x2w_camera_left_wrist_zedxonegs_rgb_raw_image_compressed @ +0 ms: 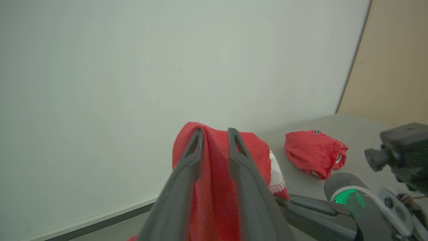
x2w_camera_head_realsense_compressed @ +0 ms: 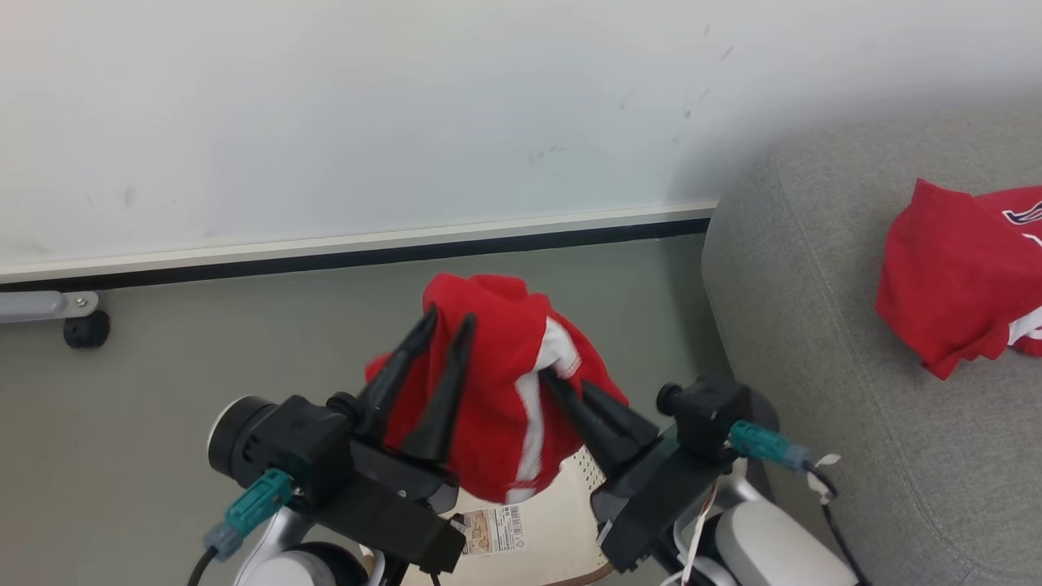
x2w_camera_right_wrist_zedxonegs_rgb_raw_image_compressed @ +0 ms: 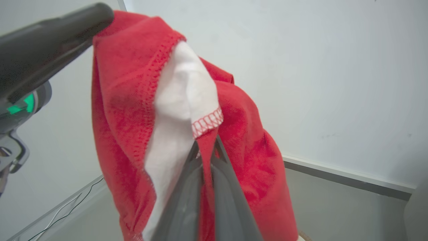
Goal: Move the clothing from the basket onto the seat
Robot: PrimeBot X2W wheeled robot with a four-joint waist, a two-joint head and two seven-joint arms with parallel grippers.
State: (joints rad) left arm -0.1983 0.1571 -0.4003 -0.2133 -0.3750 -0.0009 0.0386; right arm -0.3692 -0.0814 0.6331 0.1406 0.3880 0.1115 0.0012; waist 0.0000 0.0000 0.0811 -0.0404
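Left arm rises from low left, its two long dark fingers (x2w_camera_head_realsense_compressed: 389, 382) slanting up and to the right. Left jaws narrow, a fold of the bright red soft fabric garment with white trim (x2w_camera_head_realsense_compressed: 496, 407) lying in the slim gap; true pinch or loose drape, cannot tell. Right arm enters from low right, right fingers (x2w_camera_head_realsense_compressed: 594, 411) slanting up-left toward the left pair. Right jaws closed tight on the garment's stitched hem, just beside the white panel. Garment hangs bunched between both sets of jaws, top humped over the left tips, tail drooping below them. Directly beneath the jaws: cream-white perforated plastic basket (x2w_camera_head_realsense_compressed: 562, 521), printed label (x2w_camera_head_realsense_compressed: 492, 531) inside. Well off to the right of the right jaws, a second crumpled red garment (x2w_camera_head_realsense_compressed: 952, 277) lies on the light grey upholstered sofa (x2w_camera_head_realsense_compressed: 814, 325), apart from the held one.
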